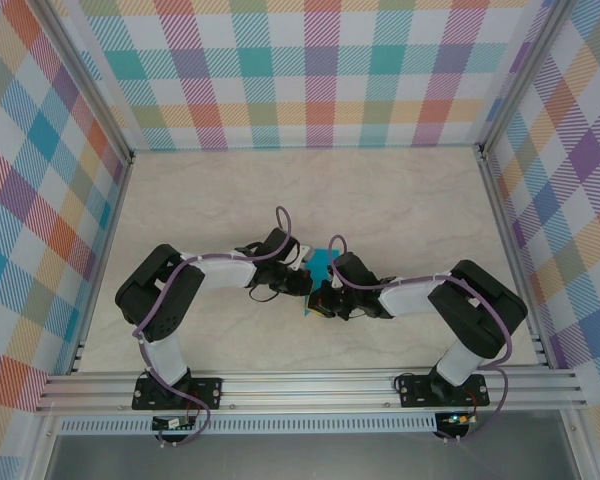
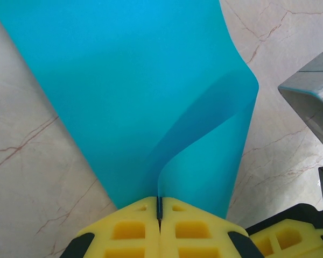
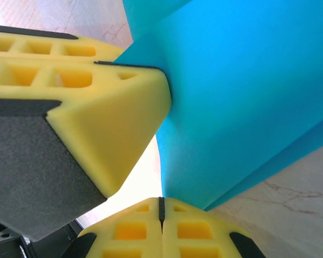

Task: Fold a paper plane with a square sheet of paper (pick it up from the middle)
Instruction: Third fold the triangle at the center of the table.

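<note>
Shows the square sheet of paper (image 1: pixel 318 262) lifted off the marble table (image 1: pixel 380 200), above the near-middle of that table. Hangs curled rather than flat, with one side rolling over in a soft loop and no sharp crease to be made out. Is pinched low down by the left gripper (image 2: pixel 159 207), its yellow pads (image 2: pixel 134 231) pressed fully together on the paper. Is pinched likewise by the right gripper (image 3: pixel 161 207), closed tight on the sheet above the same near-middle patch of the table.

Handles, by judgement, as very light, limp and easily marked: bends under its own weight, probably slips little against foam, and may tear or dent if pulled taut between the two grips. Calls for holds at edges or corners, with the table beneath as backing for pressing each fold. Leaves the paper plane not yet formed.
</note>
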You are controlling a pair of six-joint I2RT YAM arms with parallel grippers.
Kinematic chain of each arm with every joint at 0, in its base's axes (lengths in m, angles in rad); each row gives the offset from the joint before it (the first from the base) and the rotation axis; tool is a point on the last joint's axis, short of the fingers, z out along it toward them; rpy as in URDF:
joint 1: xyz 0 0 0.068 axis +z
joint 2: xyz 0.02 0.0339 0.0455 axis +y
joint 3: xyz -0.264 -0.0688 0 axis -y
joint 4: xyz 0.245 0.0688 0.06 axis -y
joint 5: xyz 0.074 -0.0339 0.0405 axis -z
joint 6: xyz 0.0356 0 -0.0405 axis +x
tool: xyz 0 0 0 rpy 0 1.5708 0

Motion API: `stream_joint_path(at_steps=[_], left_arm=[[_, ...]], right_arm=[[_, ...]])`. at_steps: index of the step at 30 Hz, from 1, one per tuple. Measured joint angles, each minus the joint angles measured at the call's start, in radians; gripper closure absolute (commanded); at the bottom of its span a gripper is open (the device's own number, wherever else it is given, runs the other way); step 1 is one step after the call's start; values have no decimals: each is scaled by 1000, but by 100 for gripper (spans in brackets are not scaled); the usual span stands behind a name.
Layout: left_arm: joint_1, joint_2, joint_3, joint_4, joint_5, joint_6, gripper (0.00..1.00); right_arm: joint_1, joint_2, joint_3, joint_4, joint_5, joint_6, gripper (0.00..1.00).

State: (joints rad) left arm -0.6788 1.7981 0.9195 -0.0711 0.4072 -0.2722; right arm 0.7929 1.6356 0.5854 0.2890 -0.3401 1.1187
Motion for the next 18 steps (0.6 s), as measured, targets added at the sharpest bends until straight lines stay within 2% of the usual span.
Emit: stream_joint_path(at_steps=[18], left_arm=[[1, 0, -1, 0, 3, 1, 98]], right_arm=[[1, -11, 0, -20, 6, 0, 100]])
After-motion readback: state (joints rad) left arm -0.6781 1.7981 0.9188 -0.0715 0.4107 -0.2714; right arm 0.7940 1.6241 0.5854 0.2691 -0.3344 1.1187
